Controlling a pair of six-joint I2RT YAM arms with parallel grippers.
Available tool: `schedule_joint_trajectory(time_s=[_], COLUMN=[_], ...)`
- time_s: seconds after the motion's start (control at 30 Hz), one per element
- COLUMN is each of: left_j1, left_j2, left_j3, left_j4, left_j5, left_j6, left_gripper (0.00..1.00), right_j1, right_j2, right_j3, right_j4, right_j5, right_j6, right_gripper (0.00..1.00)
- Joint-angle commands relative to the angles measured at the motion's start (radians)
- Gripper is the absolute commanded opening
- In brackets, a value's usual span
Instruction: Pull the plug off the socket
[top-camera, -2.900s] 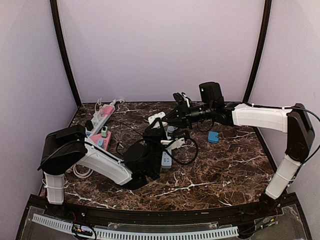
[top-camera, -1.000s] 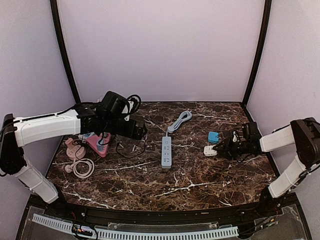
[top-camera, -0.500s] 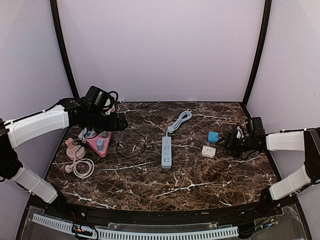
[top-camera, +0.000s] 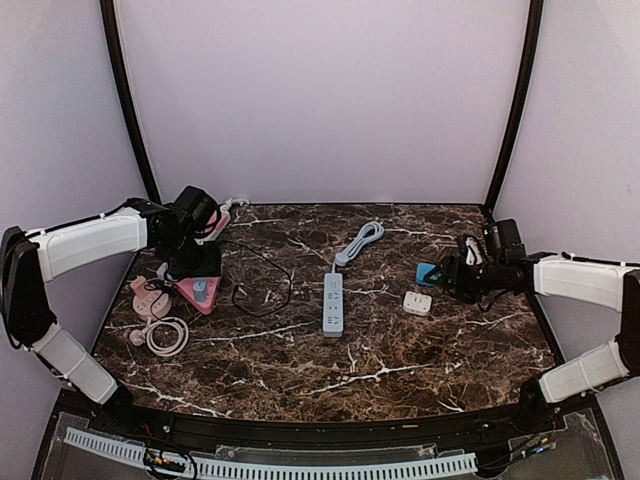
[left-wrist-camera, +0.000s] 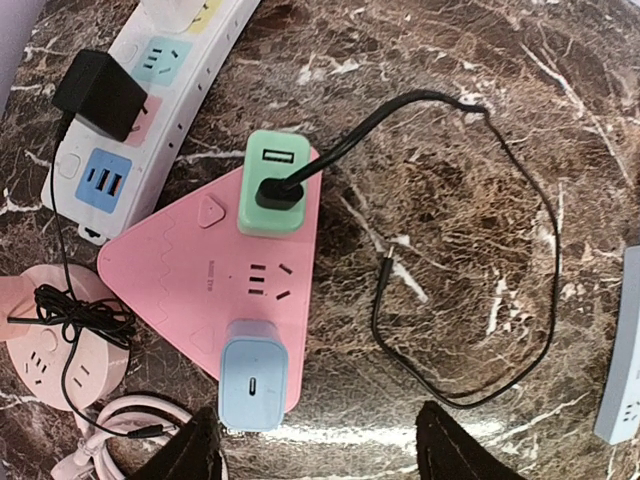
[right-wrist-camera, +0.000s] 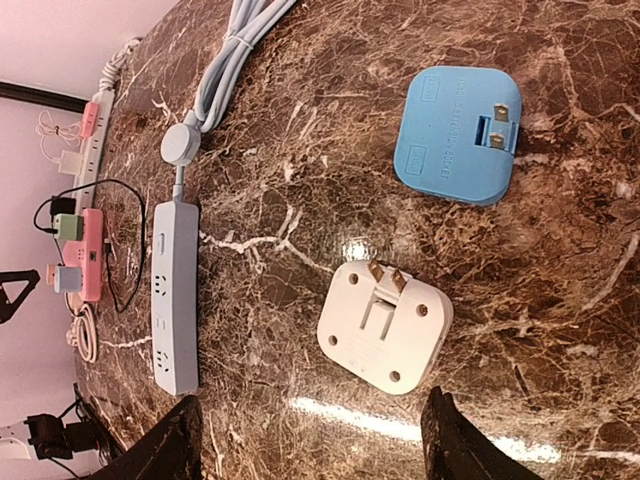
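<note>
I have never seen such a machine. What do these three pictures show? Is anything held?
Two robot arms stand at a table. One picture looks down from above; the other two come from a camera on each wrist. The left hand hovers open over a pink socket with a green plug and a pale blue plug in it. The right hand is open over a white plug and a blue plug lying loose. A grey power strip lies between. Nothing is held.

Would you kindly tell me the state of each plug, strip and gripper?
Green square charger: plugged into pink triangular socket
Light-blue charger: plugged into it too
Black adapter: plugged into white strip
Grey power strip: nothing plugged in
White square plug: loose, prongs up
Blue square plug: loose, prongs up
Left gripper: open
Right gripper: open
</note>
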Motion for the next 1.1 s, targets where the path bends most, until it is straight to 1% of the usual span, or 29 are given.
schedule_joint_trajectory(time_s=[0.0,0.23,0.5,0.57,0.6,0.63,0.67,0.7,0.73,0.77,0.83,0.9,1.07], left_j1=[0.016,0.026,0.037,0.037,0.037,0.038,0.038,0.038,0.038,0.038,0.037,0.035,0.008], left_j2=[0.033,0.107,0.170,0.183,0.187,0.194,0.195,0.195,0.194,0.188,0.179,0.166,0.124], left_j3=[0.013,0.022,0.031,0.037,0.044,0.047,0.053,0.056,0.060,0.063,0.068,0.072,0.079], left_j4=[-0.085,-0.089,-0.079,-0.074,-0.075,-0.075,-0.078,-0.078,-0.079,-0.078,-0.077,-0.076,-0.071], left_j5=[-0.043,-0.043,-0.066,-0.071,-0.074,-0.074,-0.072,-0.070,-0.060,-0.053,-0.027,0.003,0.080], left_j6=[-0.016,0.003,0.016,0.022,0.025,0.029,0.030,0.032,0.034,0.037,0.040,0.040,0.018], left_gripper=[0.64,0.53,0.46,0.41,0.37,0.34,0.28,0.24,0.18,0.15,0.06,0.02,0.00], right_j1=[0.037,0.070,0.134,0.151,0.160,0.170,0.185,0.197,0.210,0.223,0.250,0.276,0.348], right_j2=[-0.005,0.022,0.057,0.068,0.073,0.080,0.085,0.092,0.099,0.106,0.126,0.154,0.240], right_j3=[0.037,0.057,0.084,0.089,0.093,0.098,0.102,0.109,0.114,0.122,0.136,0.155,0.225], right_j4=[-0.001,0.027,0.052,0.060,0.062,0.065,0.071,0.073,0.078,0.085,0.103,0.121,0.159], right_j5=[0.037,0.029,0.039,0.041,0.042,0.042,0.042,0.042,0.042,0.043,0.040,0.033,0.019], right_j6=[-0.011,0.003,0.025,0.030,0.033,0.036,0.039,0.042,0.046,0.051,0.061,0.071,0.089], right_gripper=[0.71,0.71,0.71,0.72,0.71,0.71,0.71,0.72,0.72,0.72,0.72,0.72,0.72])
